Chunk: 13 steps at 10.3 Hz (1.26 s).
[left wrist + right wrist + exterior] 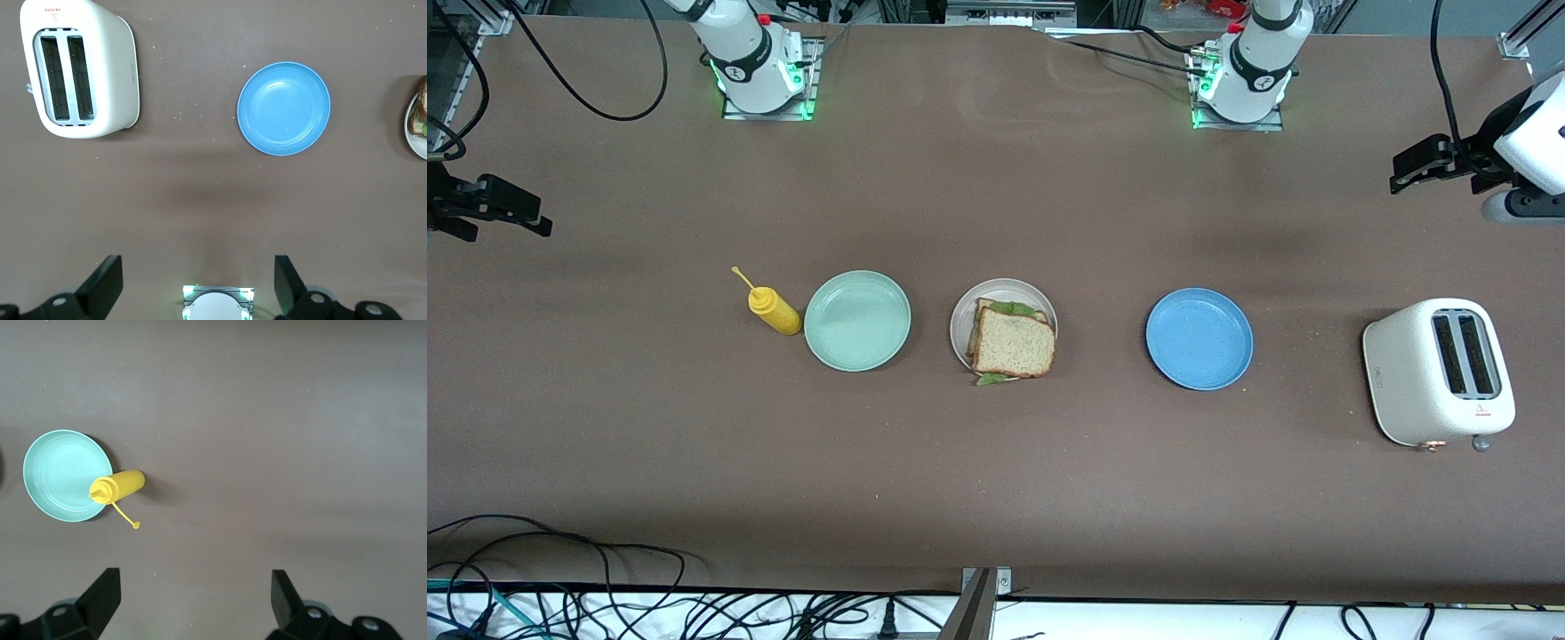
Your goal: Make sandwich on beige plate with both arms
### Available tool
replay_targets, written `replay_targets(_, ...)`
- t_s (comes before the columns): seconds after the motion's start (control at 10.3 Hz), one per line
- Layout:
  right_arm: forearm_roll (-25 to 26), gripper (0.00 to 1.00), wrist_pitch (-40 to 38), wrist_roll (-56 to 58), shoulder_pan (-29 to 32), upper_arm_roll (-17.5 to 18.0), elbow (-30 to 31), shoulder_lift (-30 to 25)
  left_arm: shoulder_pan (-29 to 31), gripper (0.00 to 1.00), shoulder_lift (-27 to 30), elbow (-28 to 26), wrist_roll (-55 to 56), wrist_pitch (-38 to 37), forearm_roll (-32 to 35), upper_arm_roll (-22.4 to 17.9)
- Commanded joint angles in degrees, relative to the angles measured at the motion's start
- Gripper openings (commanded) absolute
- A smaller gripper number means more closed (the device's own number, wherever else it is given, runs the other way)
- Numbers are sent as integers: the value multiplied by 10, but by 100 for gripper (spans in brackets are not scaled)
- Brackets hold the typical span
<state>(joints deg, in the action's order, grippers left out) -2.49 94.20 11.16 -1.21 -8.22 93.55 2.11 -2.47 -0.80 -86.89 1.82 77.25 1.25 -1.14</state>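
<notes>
Left pincer (1405, 173): released, fingers spread wide and holding nothing; I hang high over the bare bench at the left arm's end, above the stretch between that arm's base and the toaster (1439, 372).
Right pincer (534, 220): likewise released and holding nothing, up over the right arm's end of the bench, well apart from everything.
Sandwich (1011, 341): lies on the beige plate (962, 313) mid-bench; top slice sits skewed on the lower one, its nearer corner overhanging the rim, lettuce peeking out at both ends.
Beige plate: middle of the row, between the mint plate (857, 320) and the blue plate (1199, 338), within reach of both my arms.
Side plates: both bare, which I judge means their ingredients are already stacked.
Yellow bottle (774, 311): beside the mint plate, toward the right arm's end.
Toaster: slots look empty.
Progress: I judge the build finished; both arms wait clear.
</notes>
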Motion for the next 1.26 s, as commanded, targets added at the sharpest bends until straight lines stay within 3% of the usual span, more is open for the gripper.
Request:
replay_targets(0.0, -4, 100, -1, 1, 1, 3, -12, 5, 5, 100, 23, -36, -2, 12, 10, 5)
replay_targets(1.16, 3, 100, 5, 3, -1, 5, -12, 6, 15, 100, -2, -15, -5, 18, 10, 4)
